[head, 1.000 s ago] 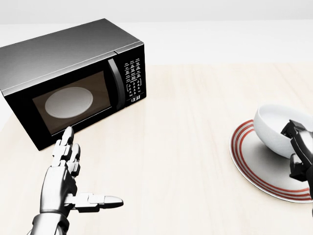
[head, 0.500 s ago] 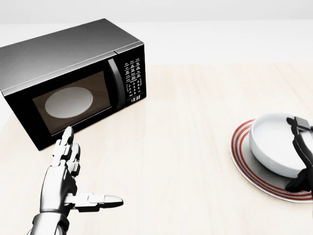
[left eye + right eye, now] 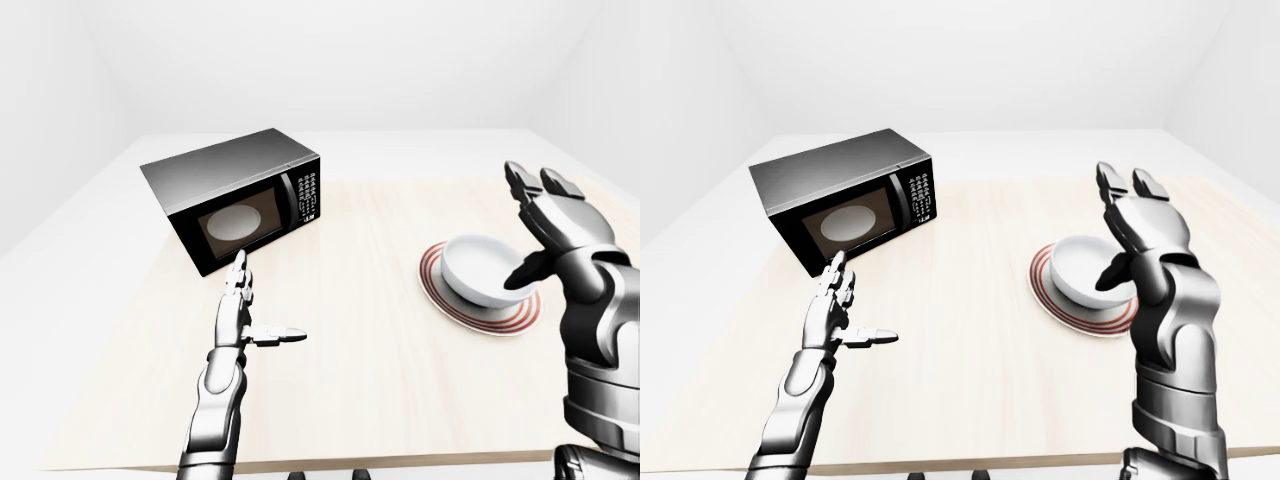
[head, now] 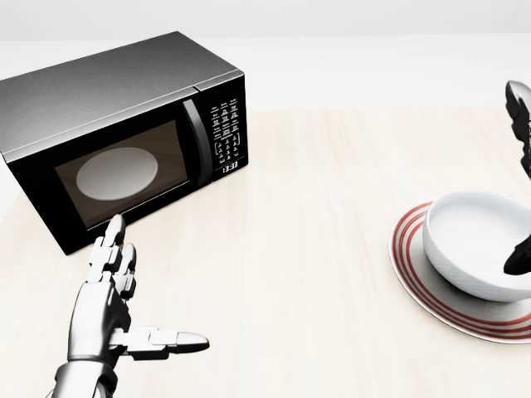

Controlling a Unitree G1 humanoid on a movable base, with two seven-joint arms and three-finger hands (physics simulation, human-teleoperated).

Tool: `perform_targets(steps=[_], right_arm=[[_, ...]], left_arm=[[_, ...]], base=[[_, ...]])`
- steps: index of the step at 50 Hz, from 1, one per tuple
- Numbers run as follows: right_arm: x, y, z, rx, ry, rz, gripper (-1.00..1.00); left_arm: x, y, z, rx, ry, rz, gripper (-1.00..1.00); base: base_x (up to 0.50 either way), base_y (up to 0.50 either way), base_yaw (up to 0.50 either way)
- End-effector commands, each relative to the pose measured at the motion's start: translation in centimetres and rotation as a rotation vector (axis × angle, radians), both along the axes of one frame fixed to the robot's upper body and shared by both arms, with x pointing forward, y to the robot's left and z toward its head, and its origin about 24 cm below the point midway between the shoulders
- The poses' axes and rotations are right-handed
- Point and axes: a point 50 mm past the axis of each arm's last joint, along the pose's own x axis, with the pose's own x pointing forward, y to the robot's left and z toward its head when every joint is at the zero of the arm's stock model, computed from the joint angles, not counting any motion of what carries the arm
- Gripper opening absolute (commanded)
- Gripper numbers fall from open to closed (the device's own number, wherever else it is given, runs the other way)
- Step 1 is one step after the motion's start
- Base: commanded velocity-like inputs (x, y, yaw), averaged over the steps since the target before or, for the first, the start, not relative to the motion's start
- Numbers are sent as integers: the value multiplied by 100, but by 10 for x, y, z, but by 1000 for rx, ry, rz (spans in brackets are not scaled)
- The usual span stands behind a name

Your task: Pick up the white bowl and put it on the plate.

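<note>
Fingers [image 3: 1118,190] of right hand [image 3: 1145,235] spread and released, gripping nothing; two pointed upward, thumb jutted toward white bowl [image 3: 484,270]. Left hand [image 3: 238,315] likewise released: fingers straight, thumb out sideways, held upright above table [image 4: 315,274], clear of everything.

White bowl sat upright on red-ringed plate [image 3: 436,292], at right of all views. Looked level and settled, rim up, not tilted. Plate rested on table, well apart from black microwave [image 4: 124,137] at upper left of head view. Microwave door closed, pale turntable visible through window.

Step judged: placement done, release stage. Bowl carried by plate alone, no finger wrapped round it. Right hand raised above and to right of bowl in eye views; thumb tip overlapped bowl's right rim in those pictures, so could not tell for certain whether touching or just beside. In head view, only dark slivers of that hand at right edge, one across bowl's right side, one higher up.

Next move judged: draw right hand clear up and away, without brushing rim with thumb. Risk: nudge to rim could slide or tip bowl off centre on plate. Nothing further needed from left hand.

Bowl relative to fingers: below and left of right hand's upright fingers, apart from them; nearest part thumb. Far across table from left hand.
</note>
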Motion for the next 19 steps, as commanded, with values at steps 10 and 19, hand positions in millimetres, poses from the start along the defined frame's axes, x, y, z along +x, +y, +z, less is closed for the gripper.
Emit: perform_targets(steps=[10,19], right_arm=[[-72,54,135,-235,-496,205,100],[-106,78,171,-367,-704,281,100]], left_arm=[[-1,0,1,1,-2,-1,100],[-1,0,1,1,-1,-1,100]], base=[[0,0,0],[0,0,0]])
